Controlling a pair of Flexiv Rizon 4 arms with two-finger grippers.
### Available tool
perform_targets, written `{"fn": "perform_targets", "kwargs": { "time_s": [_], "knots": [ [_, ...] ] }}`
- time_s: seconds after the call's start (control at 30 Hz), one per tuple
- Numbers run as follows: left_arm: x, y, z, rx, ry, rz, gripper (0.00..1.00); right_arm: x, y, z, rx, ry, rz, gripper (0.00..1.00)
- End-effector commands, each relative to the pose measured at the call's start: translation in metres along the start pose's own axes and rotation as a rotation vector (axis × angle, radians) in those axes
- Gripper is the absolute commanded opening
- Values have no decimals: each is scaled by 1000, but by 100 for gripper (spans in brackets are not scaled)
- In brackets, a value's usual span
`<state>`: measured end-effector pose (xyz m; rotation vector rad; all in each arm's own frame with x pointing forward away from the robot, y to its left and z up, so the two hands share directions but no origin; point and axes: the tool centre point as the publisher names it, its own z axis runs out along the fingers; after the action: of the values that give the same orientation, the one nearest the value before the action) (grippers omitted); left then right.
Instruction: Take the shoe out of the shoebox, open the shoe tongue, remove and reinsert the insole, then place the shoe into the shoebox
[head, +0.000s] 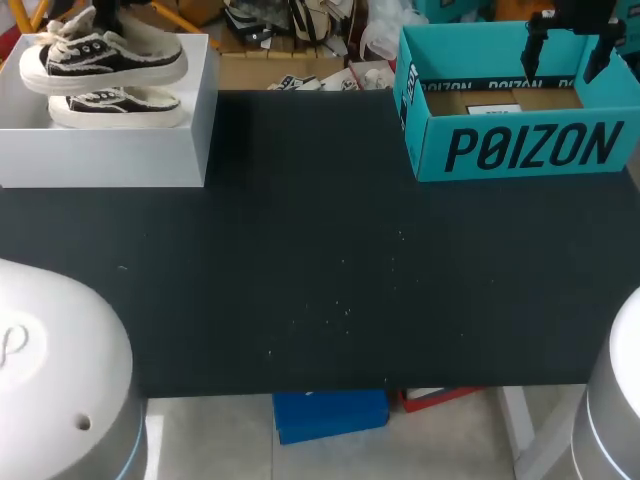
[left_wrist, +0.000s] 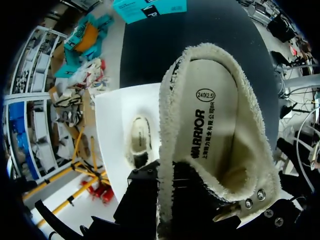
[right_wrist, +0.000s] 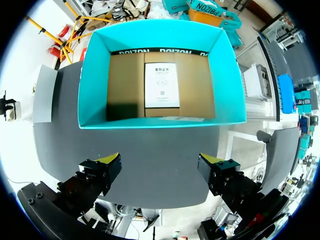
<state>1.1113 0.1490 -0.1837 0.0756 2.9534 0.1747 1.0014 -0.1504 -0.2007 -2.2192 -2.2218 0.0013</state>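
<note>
Presently, the left gripper (left_wrist: 215, 210) is closed on the shoe (head: 100, 60), a black low-top with pale fleece trim and white laces. In the left wrist view the collar near the metal eyelets sits between the black finger bodies. The shoe itself covers the yellow tips, so the grip is read from the shoe hanging clear above the surface beneath it. The shoe's mouth faces the wrist camera, and the cream insole (left_wrist: 215, 115) lies flat inside, ringed by the fleece collar.

A second shoe (head: 115, 105) of the same pattern lies on its sole on top of the white box (head: 110, 150), directly under the held one and well apart from it in the left wrist view. The white box stands at the far left corner of the black table (head: 320, 280).

The teal shoebox (head: 520, 150) stands at the far right corner of the table with its lid off. Its brown cardboard floor carries only a white label (right_wrist: 161, 85).

The right gripper (right_wrist: 160, 160) hangs high by the shoebox with its jaws spread wide and nothing between them. In the right wrist view the shoebox lies ahead of its fingers, with bare table surface under them. In the head view the two dark fingers (head: 533, 55) hang in front of the shoebox's rear wall.
</note>
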Motion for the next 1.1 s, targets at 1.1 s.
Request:
{"fn": "perform_targets", "kwargs": {
  "time_s": [1.1],
  "knots": [
    [189,-302,62,63,139,103,0,0,0,0,0,0,0,100]
  ]
}}
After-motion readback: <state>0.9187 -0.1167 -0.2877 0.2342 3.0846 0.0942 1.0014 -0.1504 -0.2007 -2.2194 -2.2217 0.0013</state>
